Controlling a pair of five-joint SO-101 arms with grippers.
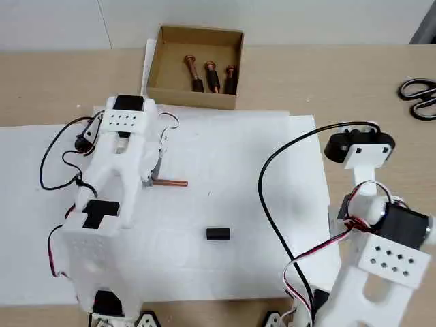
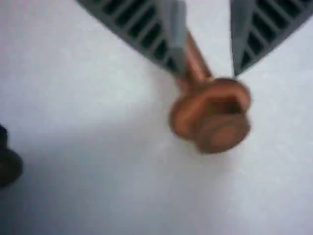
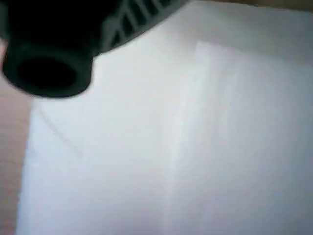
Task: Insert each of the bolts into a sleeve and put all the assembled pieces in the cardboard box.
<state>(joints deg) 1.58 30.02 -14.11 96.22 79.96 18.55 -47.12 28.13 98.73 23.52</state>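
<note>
L gripper (image 2: 209, 63): open, jaws straddle bolt (image 2: 211, 115) shank; one touches, gap at other.
Bolt: prob. lying on white sheet (image 1: 238, 157).
Sleeve (image 1: 218, 234): on sheet, apart from bolt.
Cardboard box (image 1: 194, 99): 3 assembled pcs (image 1: 211, 76) inside.
R arm (image 1: 381, 259): by sheet's right edge; grip state can't tell.

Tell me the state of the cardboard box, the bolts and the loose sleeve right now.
Brown cardboard box: open, three assembled pieces inside.
Three copper bolts in black sleeves: assembled, lying side by side in the box.
Loose copper bolt: unsleeved, at the left tool.
Short black sleeve: no bolt in it, lying on the white sheet.
</note>
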